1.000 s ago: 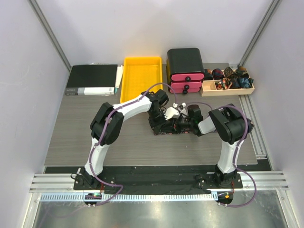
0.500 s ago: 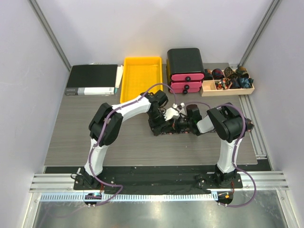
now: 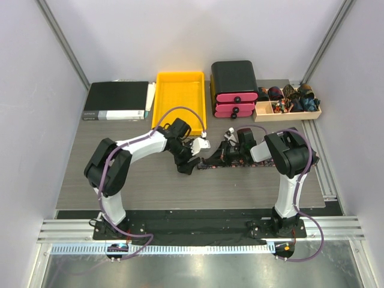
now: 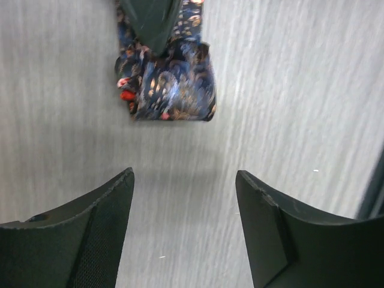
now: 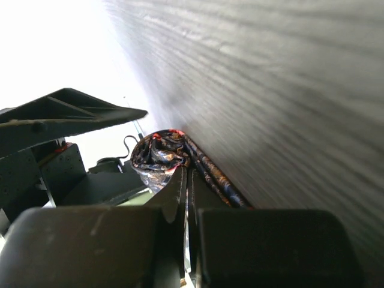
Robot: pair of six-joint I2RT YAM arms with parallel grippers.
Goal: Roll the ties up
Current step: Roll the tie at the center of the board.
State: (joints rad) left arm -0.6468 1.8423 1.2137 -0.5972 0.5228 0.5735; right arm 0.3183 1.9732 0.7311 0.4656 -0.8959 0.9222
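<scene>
Left fingers withdrawn leftward, spread | right fingers pressed together against rolled, speckled fabric tie

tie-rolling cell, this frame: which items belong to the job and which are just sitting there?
Job:
- tie, one end partly rolled
- what look like rolled ties, in the wooden tray at far right

Just lying about:
- black binder
- yellow tray
- black box with pink drawers

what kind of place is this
Probably a robot test cell: a left arm and right arm bolted to a table, bare walls framed in metal rails, a tray of rolled ties.
</scene>
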